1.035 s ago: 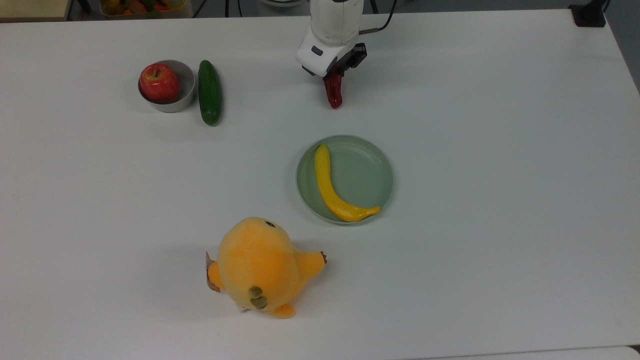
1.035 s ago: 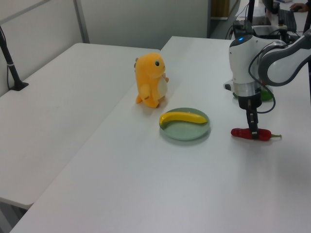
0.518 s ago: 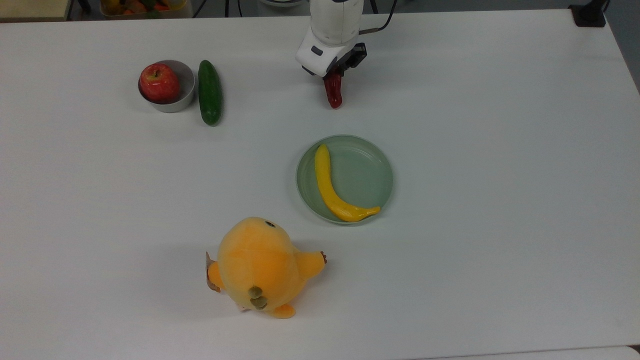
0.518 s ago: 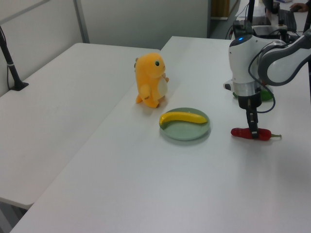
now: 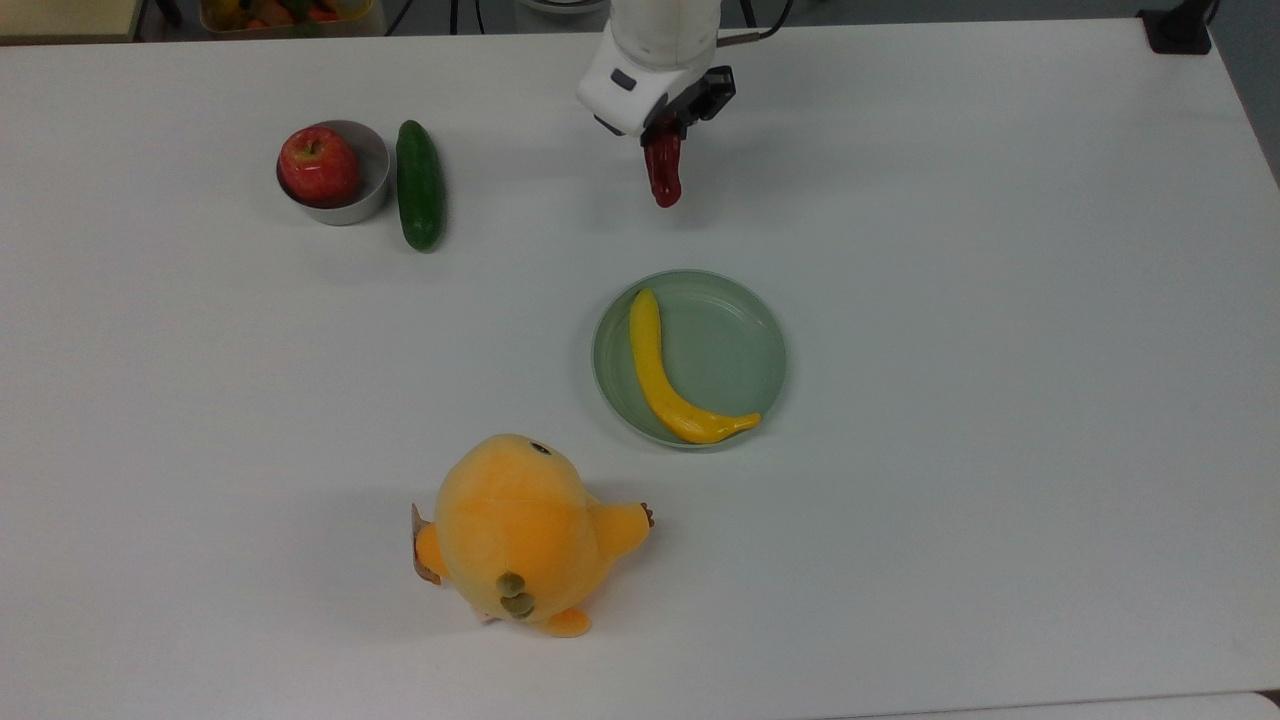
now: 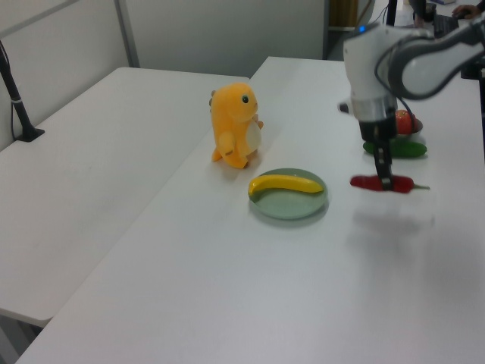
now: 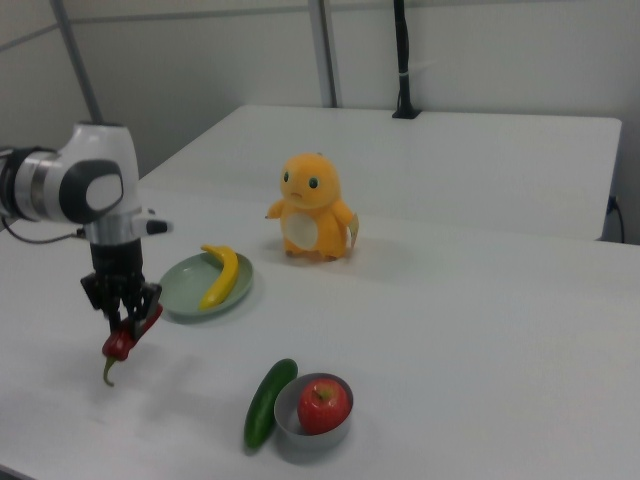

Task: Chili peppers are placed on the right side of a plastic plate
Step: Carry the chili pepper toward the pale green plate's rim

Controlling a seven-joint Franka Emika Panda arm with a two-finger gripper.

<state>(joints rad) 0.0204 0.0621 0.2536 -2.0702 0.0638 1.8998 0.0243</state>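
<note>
We see the chili [image 5: 664, 178] gripped between the fingers of the gripper [image 5: 665, 133], clear of the table [image 5: 1000, 300]: in the left view the chili [image 6: 381, 183] hangs level above its own soft shadow, and in the right view it [image 7: 128, 337] tilts with the stem pointing down toward the tabletop. The gripper [image 6: 386, 179] pinches the pepper near the middle of its length, its jaws pressed onto the red body; in the right view the gripper [image 7: 124, 325] sits just above the fruit. In the top view the chili lies above the plastic plate [image 5: 745, 350], well apart from it, with its tip pointing toward the plate. The plate [image 6: 303, 206] carries a yellow banana-like fruit [image 5: 665, 380] along the top view's left side. In the top view the arm's white wrist covers the stem end of the chili, and the gripper's fingertips are hard to separate from the dark red skin. In the left view the cucumber [image 6: 395, 149] and the apple [image 6: 403, 121] stand partly behind the arm.
</note>
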